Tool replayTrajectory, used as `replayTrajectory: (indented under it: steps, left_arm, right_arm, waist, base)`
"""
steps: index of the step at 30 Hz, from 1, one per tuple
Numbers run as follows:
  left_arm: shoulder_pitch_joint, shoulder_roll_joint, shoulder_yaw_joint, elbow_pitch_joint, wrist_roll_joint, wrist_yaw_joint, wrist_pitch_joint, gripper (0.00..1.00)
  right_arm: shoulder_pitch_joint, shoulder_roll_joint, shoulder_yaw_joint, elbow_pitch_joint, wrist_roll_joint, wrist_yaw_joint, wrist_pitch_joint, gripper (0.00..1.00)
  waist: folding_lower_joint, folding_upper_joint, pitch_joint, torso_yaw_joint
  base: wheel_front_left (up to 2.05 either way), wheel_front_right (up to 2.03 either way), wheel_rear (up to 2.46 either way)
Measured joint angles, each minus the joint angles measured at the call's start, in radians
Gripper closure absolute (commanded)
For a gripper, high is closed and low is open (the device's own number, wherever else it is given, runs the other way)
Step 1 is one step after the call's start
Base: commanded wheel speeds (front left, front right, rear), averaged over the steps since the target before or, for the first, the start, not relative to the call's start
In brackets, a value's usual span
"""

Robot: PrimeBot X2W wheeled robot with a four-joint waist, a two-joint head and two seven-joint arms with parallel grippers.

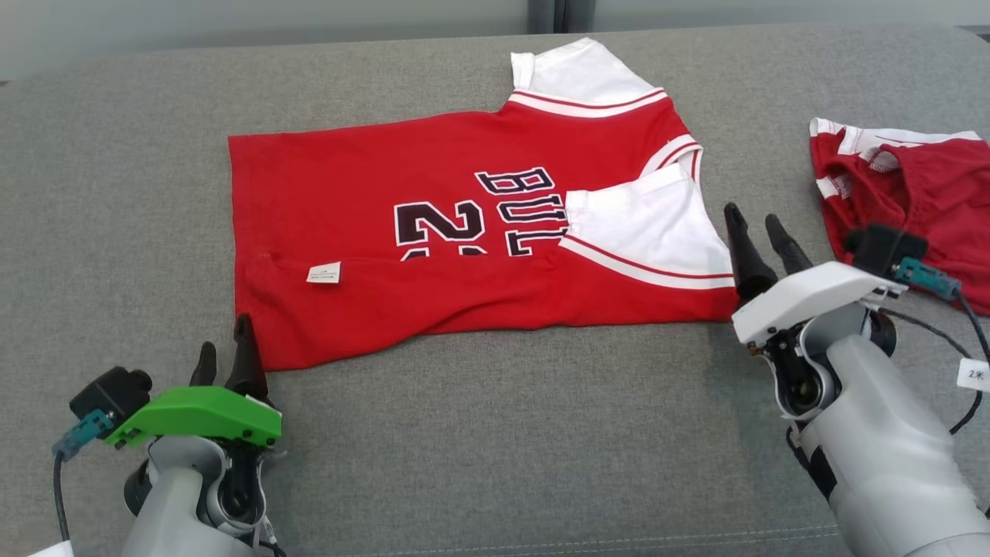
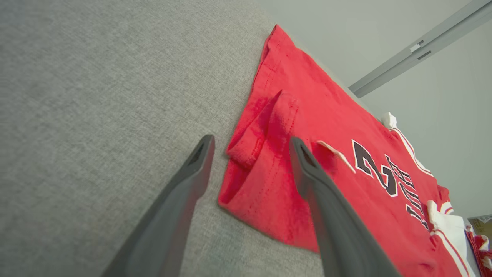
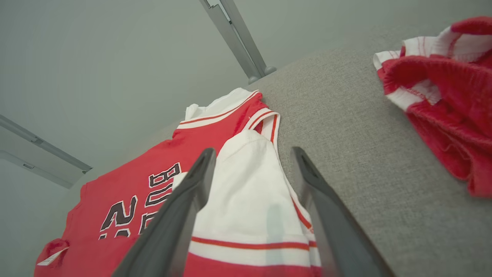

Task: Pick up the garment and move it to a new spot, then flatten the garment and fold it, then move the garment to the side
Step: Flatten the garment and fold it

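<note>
The garment point(image 1: 348, 178) is a red jersey with white sleeves and dark lettering, lying flat on the grey cushion point(image 1: 503, 433) with its near edge folded over the front. My left gripper point(image 1: 224, 340) stands open at the jersey's near-left hem corner. In the left wrist view that gripper point(image 2: 251, 140) straddles the folded hem point(image 2: 250, 150), gripping nothing. At the white sleeve on the right, my right gripper point(image 1: 754, 216) is open. The right wrist view has this gripper point(image 3: 253, 151) spread over the sleeve point(image 3: 250, 192), holding nothing.
A second red and white garment point(image 1: 913, 186) lies crumpled at the cushion's right edge, close behind my right wrist, and is also in the right wrist view point(image 3: 442, 96). Bare grey cushion runs along the front and the left. A pale wall rises behind.
</note>
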Motion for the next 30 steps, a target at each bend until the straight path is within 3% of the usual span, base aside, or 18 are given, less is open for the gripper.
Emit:
replayTrajectory:
  steps: [14, 30]
  left_arm:
    - [0.088, -0.009, -0.005, -0.001, -0.104, -0.028, 0.042, 0.0]
    - [0.062, -0.011, -0.022, -0.021, -0.152, -0.028, 0.067, 0.0]
  right_arm:
    - [0.17, 0.067, -0.034, -0.012, 0.148, 0.009, -0.016, 0.0]
    - [0.181, 0.066, 0.058, -0.02, 0.165, 0.009, -0.006, 0.0]
  waist:
    - [0.0, 0.0, -0.033, -0.015]
    - [0.0, 0.0, -0.012, -0.035]
  base:
    - [0.0, 0.0, 0.0]
    - [0.0, 0.0, 0.0]
